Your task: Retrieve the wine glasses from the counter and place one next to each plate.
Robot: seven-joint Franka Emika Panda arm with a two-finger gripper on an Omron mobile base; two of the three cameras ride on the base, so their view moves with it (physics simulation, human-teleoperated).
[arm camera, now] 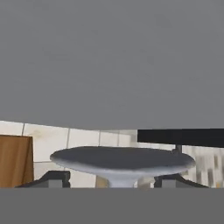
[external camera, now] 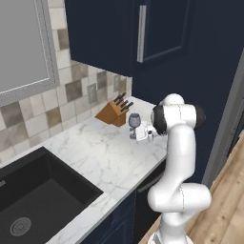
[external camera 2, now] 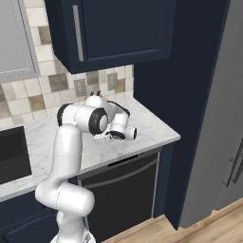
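The tool (external camera: 143,134) half hides a clear, round-bowled wine glass (external camera: 134,120) on the veined marble bench (external camera: 102,157). Whether its jaws are gripping, I cannot tell. A wooden knife block (external camera: 113,113) stands beyond.

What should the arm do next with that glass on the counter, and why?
Probably finish closing the tool on the wine glass, then lift. In the hand view its fingers stand either side of the stem, not visibly touching it. The glass stands upright on the counter beside the knife block, so a straight lift should clear it.
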